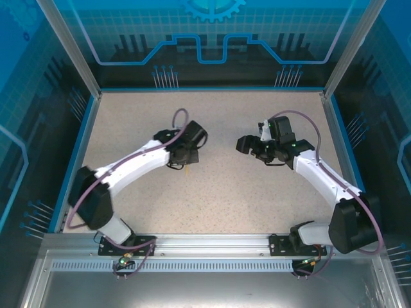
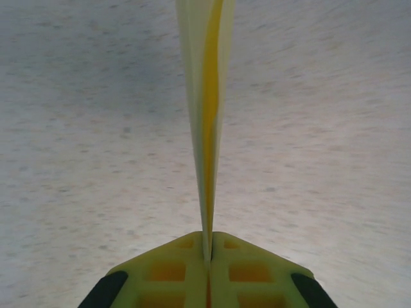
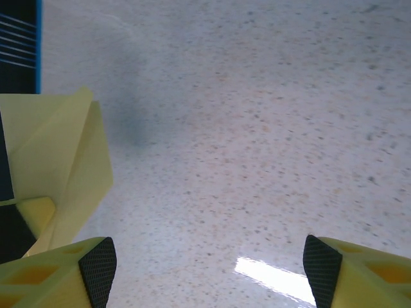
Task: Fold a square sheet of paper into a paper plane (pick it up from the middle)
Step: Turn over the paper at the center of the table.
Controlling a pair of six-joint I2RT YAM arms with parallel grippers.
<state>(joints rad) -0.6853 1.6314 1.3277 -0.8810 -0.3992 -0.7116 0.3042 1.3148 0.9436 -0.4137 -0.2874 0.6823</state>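
**Folded Paper Held Over Mid-Table, Second Arm Stands Open Beside It**

The left gripper is clenched on the near end of the paper plane. From the left wrist the pale-yellow paper is seen edge-on as a slim wedge, running from the pinched fingertips away to the top of the frame. A deeper yellow strip shows between its layers. Speckled table lies bare on both sides of the wedge.

The right gripper is released. Its two yellow fingers stand wide apart at the bottom corners of the right wrist view, with only bare table between them. At the left of that view the folded paper shows its flat faces and a pointed corner, just beside the left-hand finger. Whether paper and finger touch cannot be told.

From above, both grippers sit near the middle of the table, the left one slightly nearer, and a strip of open surface separates them. A speck of yellow shows under the left wrist. Each gripper is well apart from the blue rim that borders the far and side edges. They are equally clear of the aluminium posts at the far corners and the metal rail at the near edge, where the arm bases are bolted. The far strip of the table and the far ends of both side margins are open.
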